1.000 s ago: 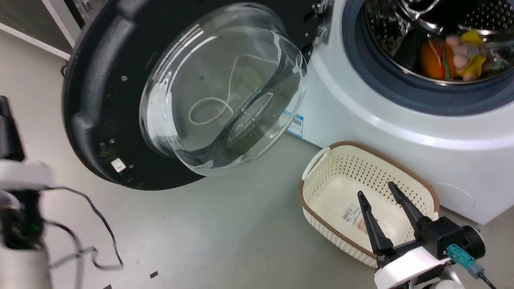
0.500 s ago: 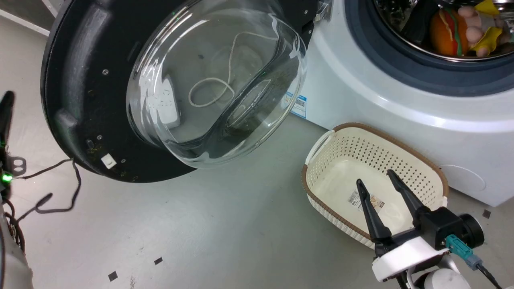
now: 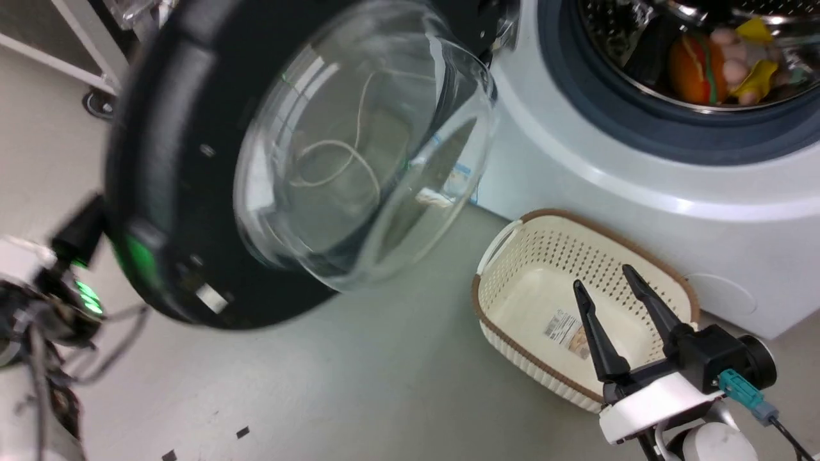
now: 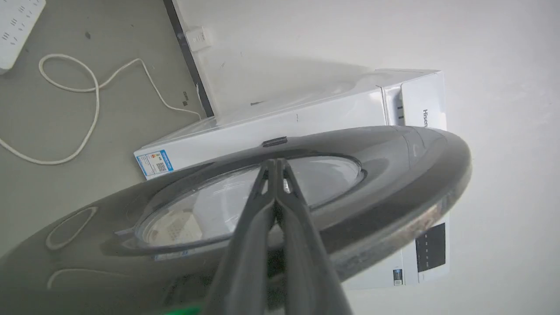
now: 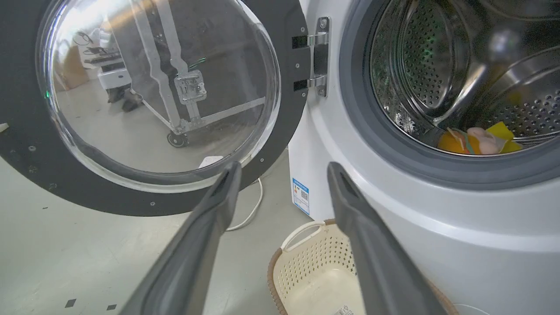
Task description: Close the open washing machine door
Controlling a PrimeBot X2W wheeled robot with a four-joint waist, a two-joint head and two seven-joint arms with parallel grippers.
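**Entry 1: washing machine door** [image 3: 163,134]. You will find it hung on its metal hinge [image 5: 316,57] at the left of the washing machine [image 3: 640,211], open. Change in the last 1 second: in the head view it was nearly face-on, and now it is turned more edge-on and smeared with motion blur. The cream basket [image 3: 479,301] has hardly shifted in that view, so read this as the door swinging, not the camera. Judgement: closing has begun, and most of the arc to the grey gasket is left.

**Entry 2: left gripper** [image 4: 276,164]. Its 2 fingers are pressed together with nothing between them. In the left wrist view the tips lie over the door's outer face, at the edge of the window. It looks like a push, but you cannot confirm contact from these views.

**Entry 3: right gripper** [image 3: 603,276]. Its 2 fingers are spread and empty, hovering over the basket, well apart from the door.

**Entry 4: drum** [image 3: 615,38]. It is uncovered, with soft toys [image 3: 695,64] low inside. Judgement: they sit behind the gasket line and should not foul the glass bowl [image 3: 359,141].
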